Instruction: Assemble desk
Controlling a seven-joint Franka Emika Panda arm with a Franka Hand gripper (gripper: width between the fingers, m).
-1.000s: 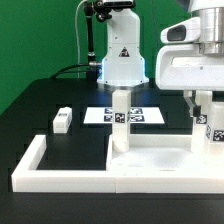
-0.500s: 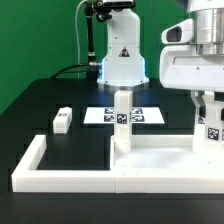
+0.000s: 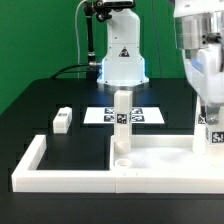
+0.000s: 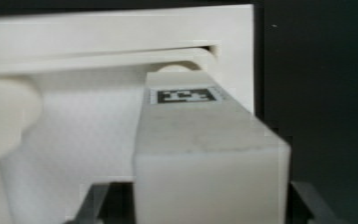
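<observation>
Upright leg (image 3: 121, 138) on tabletop (image 3: 160, 158) (tagged)

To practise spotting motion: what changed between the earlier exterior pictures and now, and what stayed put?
The robot's white wrist housing turned about the vertical, with the jaws clamped on the white block leg standing on a corner of the flat white rectangular tabletop. Nothing was let go. The upright white middle leg shifted slightly with the tabletop; the loose white leg lying apart and the marker board stayed.

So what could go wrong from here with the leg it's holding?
The leg in the hand meets the tabletop right at a corner; if it is misaligned there, pressing could jam or tilt it. A push could also slide the tabletop and rock the upright leg standing on it.
</observation>
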